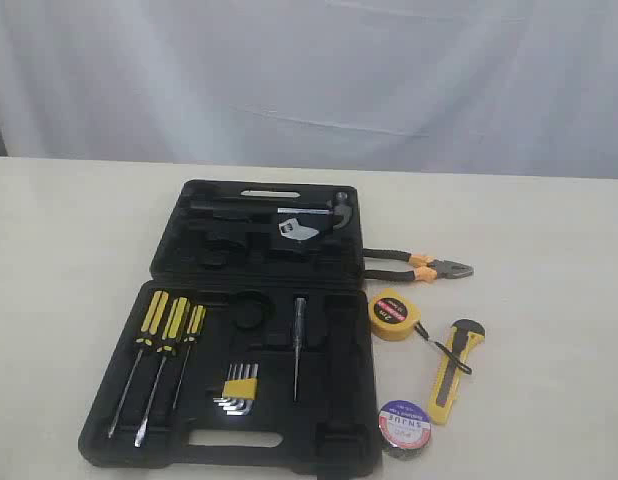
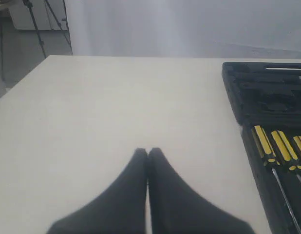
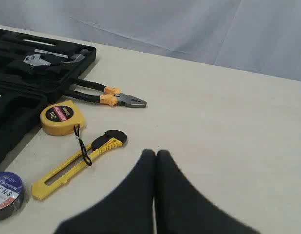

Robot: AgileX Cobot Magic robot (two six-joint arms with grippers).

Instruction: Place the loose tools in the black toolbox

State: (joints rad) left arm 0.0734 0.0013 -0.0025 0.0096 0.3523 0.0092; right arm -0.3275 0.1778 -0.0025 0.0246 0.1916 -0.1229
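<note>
The right gripper (image 3: 155,153) and left gripper (image 2: 147,151) both have their fingers pressed together and hold nothing. The right one sits closest to the loose tools, so it should probably spread first, then descend straight over one piece.

Seen from the black toolbox (image 1: 99,440), nearest at 4 o'clock lies the black tape roll (image 1: 404,425), flat. Then come the utility knife (image 1: 455,368) and the tape measure (image 1: 393,315), just beside the case at 3 o'clock. The pliers (image 1: 419,265) lie at 2 o'clock, their handles possibly touching the rim.

The near half holds the screwdrivers (image 1: 169,325), hex keys (image 1: 239,385) and a thin driver (image 1: 299,345). The far half holds a wrench (image 1: 297,230) and hammer (image 1: 341,212).
</note>
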